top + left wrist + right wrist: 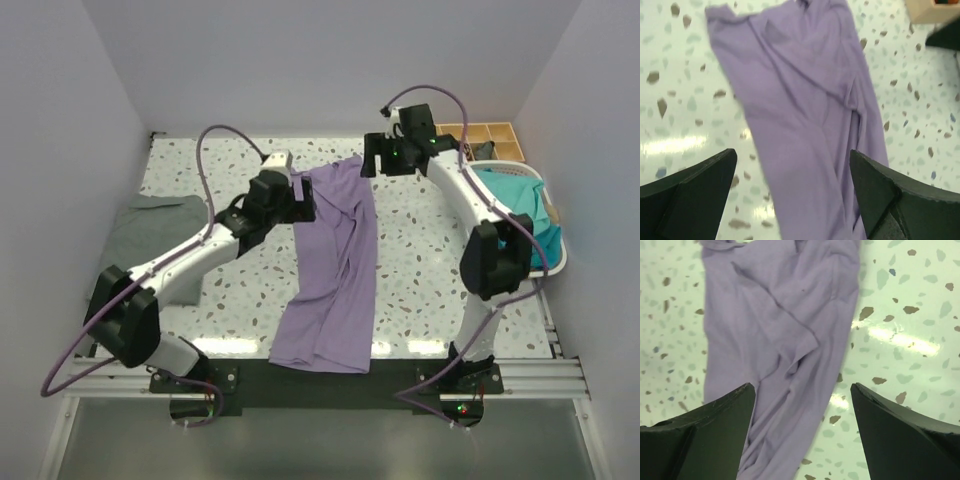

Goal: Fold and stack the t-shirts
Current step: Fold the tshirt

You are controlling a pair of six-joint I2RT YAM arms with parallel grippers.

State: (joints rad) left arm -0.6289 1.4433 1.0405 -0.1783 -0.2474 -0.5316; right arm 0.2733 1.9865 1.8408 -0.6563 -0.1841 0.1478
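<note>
Lavender t-shirt (335,270) lies rumpled on table (430,260); judged light, limp, prone to bunching. Left claw (792,167) and right claw (802,395) both released, empty. Recommend pinching far corners.

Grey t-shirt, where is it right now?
Top view: the grey t-shirt lies at the left edge of the table, beside the left arm, apart from the lavender t-shirt.

Speckled table (420,270) bears lavender shirt (335,270), grey shirt (155,235), basket (558,262), tray (486,143).

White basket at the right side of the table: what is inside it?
Only teal cloth shows in the basket. The right arm covers its left part, and whatever lies under the cloth cannot be seen.
</note>
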